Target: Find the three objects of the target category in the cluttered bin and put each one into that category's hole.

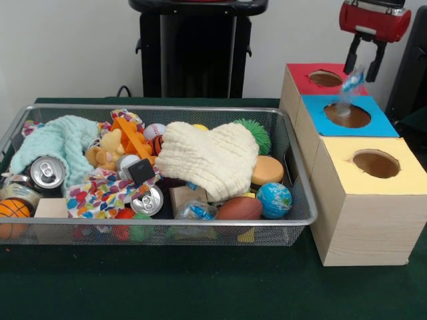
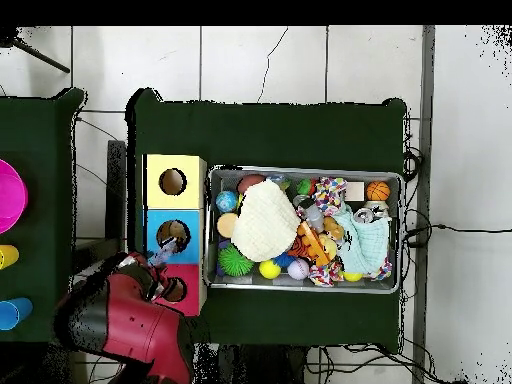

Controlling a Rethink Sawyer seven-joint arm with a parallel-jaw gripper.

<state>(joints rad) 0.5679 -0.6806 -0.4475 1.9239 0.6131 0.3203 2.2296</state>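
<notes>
My gripper [image 1: 364,61] hangs at the top right over the row of boxes, fingers apart. A clear packet with blue and white print [image 1: 349,92] is just below the fingertips, blurred, right over the hole of the blue-topped box [image 1: 373,122]. In the overhead view the gripper [image 2: 158,258] and packet [image 2: 164,249] sit at the blue box's hole [image 2: 172,233]. The wire mesh bin [image 1: 160,107] is full of clutter. Another packet [image 1: 194,212] lies at its front, beside a brown football. The bin also shows in the overhead view [image 2: 300,171].
A red-topped box [image 1: 300,75] and a yellow-topped box [image 1: 400,175] flank the blue one. The bin holds a cream cloth [image 1: 210,157], a mint cloth [image 1: 57,140], silver cans [image 1: 47,173], a globe ball [image 1: 274,199], a green spiky ball [image 1: 257,133] and toys.
</notes>
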